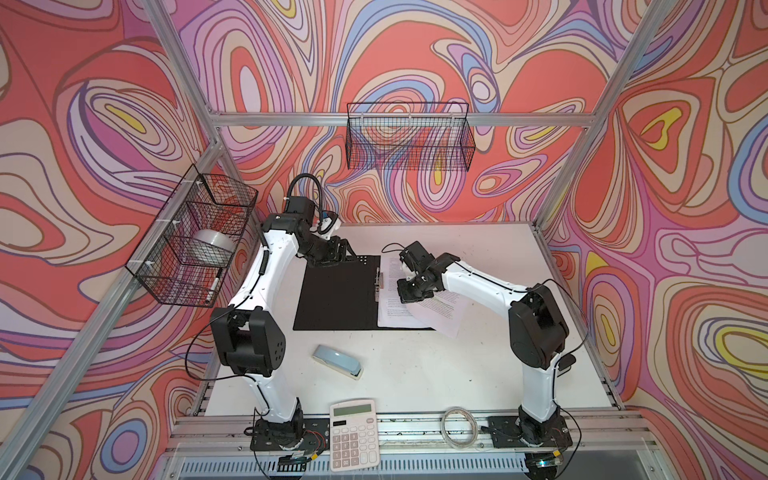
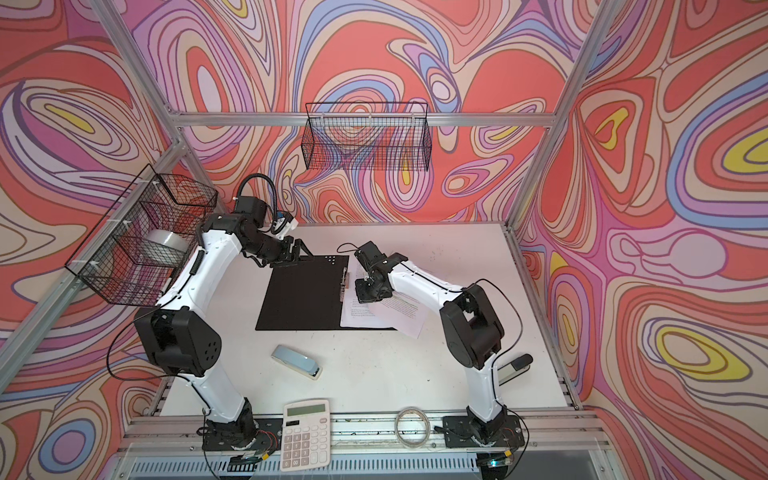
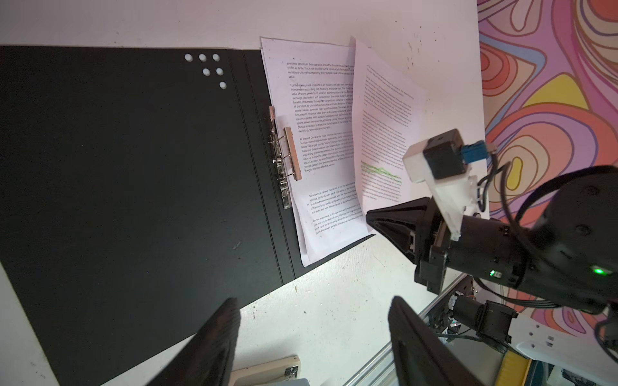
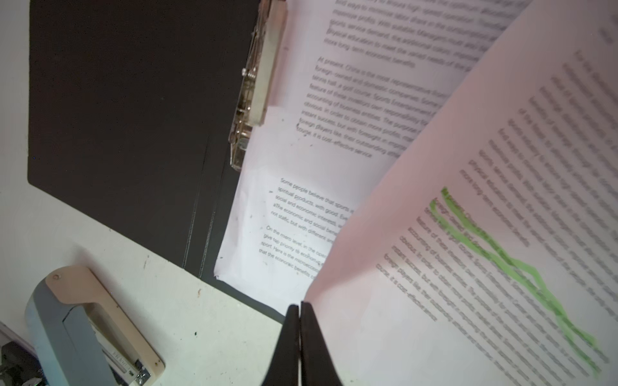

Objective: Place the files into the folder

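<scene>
The right gripper [image 4: 298, 305] has its fingers pressed together on one edge of a highlighted sheet [image 4: 468, 260], which curls up off the rest of the files [image 3: 314, 133]. A single page like this is nearly weightless and limp. It sags away from the pinch, catches air, and would likely crease or tear if dragged fast, so an edge hold with slow travel looks right. The left gripper [image 3: 314, 334] hangs empty, its fingers wide apart.

Read the top views as a clock with 12 at the back wall. The left gripper is just by the 11 o'clock corner of the folder [image 1: 332, 299]. The folder lies open, black inside up, just past the middle of the table [image 1: 478, 374]. The other files lie flat on its 3 o'clock leaf, their edge at the spring clip [image 3: 284, 157] by the spine; I cannot tell whether the clip bar presses on them. The held sheet sits skewed, one corner overhanging the folder toward 4 o'clock.

The folder looks stiff and flat, and would probably slide on the smooth tabletop if nudged. There is open room toward 3 and 5 o'clock. A stapler [image 1: 337, 360] lies at 7 o'clock, a short way from the folder, and a calculator [image 1: 354, 434] sits beyond it at the front edge.
</scene>
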Robot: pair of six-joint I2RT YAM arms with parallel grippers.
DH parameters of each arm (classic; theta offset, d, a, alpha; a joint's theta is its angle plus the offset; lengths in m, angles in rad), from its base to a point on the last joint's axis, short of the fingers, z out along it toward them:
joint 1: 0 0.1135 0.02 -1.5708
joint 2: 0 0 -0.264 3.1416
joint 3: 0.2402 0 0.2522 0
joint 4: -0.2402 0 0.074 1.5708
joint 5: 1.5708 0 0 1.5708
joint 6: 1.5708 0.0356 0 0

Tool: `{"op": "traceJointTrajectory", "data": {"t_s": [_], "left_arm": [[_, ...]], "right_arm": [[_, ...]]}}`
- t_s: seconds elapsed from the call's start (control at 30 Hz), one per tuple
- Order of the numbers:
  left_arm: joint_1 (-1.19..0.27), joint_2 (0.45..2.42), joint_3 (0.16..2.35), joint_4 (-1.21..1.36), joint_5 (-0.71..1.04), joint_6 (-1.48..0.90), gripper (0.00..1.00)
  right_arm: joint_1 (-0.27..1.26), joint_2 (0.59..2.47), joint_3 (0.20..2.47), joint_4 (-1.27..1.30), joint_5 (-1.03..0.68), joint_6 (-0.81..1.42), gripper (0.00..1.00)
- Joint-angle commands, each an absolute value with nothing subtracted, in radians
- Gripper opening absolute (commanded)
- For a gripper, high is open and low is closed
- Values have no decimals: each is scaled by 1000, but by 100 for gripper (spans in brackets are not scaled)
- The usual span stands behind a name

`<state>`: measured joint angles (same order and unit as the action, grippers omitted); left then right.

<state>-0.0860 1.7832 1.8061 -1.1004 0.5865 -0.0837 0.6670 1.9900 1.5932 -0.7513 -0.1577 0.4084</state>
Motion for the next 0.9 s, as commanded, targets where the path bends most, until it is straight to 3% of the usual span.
{"op": "traceJointTrajectory", "data": {"t_s": [0.0, 0.2, 0.37, 0.47, 0.7, 0.87], "left_arm": [[-84, 1755, 1793, -1097, 597, -92, 71], [-83, 1750, 1793, -1098, 593, -84, 71], [-83, 1755, 1804, -1100, 605, -84, 71], [-83, 1759, 1831, -1116, 586, -59, 72], [-83, 1751, 1846, -1155, 562, 35, 73], [-84, 1703, 1824, -1176, 547, 107, 80]], "right_arm": [[691, 2019, 1597, -698, -229, 414, 0], [707, 2060, 1603, -698, -230, 420, 3], [707, 2049, 1611, -721, -163, 429, 29], [707, 2034, 1646, -742, -126, 423, 37], [667, 1925, 1598, -752, 35, 505, 42], [497, 1722, 1340, -602, -49, 626, 43]]}}
